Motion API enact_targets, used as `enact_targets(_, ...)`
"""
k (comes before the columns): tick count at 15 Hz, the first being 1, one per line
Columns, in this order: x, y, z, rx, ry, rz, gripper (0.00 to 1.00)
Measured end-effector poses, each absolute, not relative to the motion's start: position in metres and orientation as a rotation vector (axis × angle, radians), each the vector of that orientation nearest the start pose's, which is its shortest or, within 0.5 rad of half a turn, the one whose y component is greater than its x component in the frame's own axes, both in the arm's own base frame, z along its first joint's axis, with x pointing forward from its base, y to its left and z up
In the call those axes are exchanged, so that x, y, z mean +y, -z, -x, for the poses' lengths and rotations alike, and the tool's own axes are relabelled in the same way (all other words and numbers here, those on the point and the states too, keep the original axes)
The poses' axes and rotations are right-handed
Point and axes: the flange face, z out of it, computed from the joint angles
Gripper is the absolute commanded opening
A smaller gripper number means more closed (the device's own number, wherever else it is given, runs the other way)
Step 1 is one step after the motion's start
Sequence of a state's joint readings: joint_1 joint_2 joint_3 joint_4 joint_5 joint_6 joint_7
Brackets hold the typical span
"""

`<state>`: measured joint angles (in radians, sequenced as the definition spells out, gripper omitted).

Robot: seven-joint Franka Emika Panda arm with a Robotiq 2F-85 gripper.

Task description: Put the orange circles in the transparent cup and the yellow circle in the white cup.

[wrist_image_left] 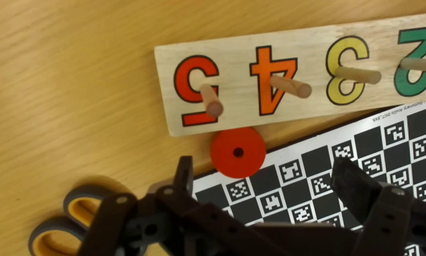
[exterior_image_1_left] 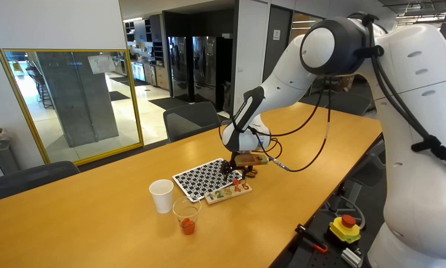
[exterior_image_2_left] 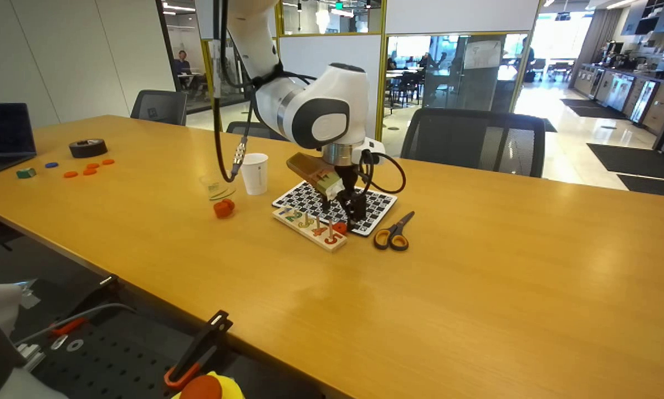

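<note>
The gripper [wrist_image_left: 262, 161] of a white robot arm [exterior_image_1_left: 295, 83] is being held low over a checkered board [wrist_image_left: 291, 193], its two fingers being set wide apart. In the wrist view, an orange-red disc [wrist_image_left: 227, 161] pierced by a dark central hole is being framed just ahead of the gap between the fingertips, nearer to one finger than to the other. The checkered board's edge is being overlapped by the disc, and a wooden number board [wrist_image_left: 312, 60] is being met or nearly met on the far side, beside the painted 5 [wrist_image_left: 181, 80]; whether the two are touching cannot be told. Upright pegs [wrist_image_left: 291, 86] are being carried by the number board. The checkered board is being flanked on one side by scissors [exterior_image_2_left: 394, 228] with black-and-orange handles. Toward its opposite end, more orange-red discs [exterior_image_1_left: 188, 226] are being held at the bottom of an upright transparent cup [exterior_image_1_left: 187, 208], their exact number being obscured. The white cup [exterior_image_1_left: 162, 197] is standing upright just beside it, its floor being hidden in both exterior views. Farther along the table [exterior_image_2_left: 504, 310], four orange discs [exterior_image_2_left: 90, 172] are being accompanied by a roll of black tape [exterior_image_2_left: 88, 148] and a blue disc [exterior_image_2_left: 51, 165], with a small green block [exterior_image_2_left: 26, 173] and a dark laptop [exterior_image_2_left: 5, 138] also being seen nearby.
</note>
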<state>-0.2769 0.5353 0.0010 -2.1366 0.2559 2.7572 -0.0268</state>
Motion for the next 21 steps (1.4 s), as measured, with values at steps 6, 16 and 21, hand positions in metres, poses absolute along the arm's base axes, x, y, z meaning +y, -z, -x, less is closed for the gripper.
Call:
enact_targets(6, -0.169, -0.150, -0.556, 0.730, 0.149, 2.957, 1.00)
enact_targets(16, -0.174, -0.145, -0.556, 0.741, 0.134, 2.953, 1.00)
enact_targets(21, -0.177, -0.144, -0.554, 0.748, 0.100, 2.946, 1.00)
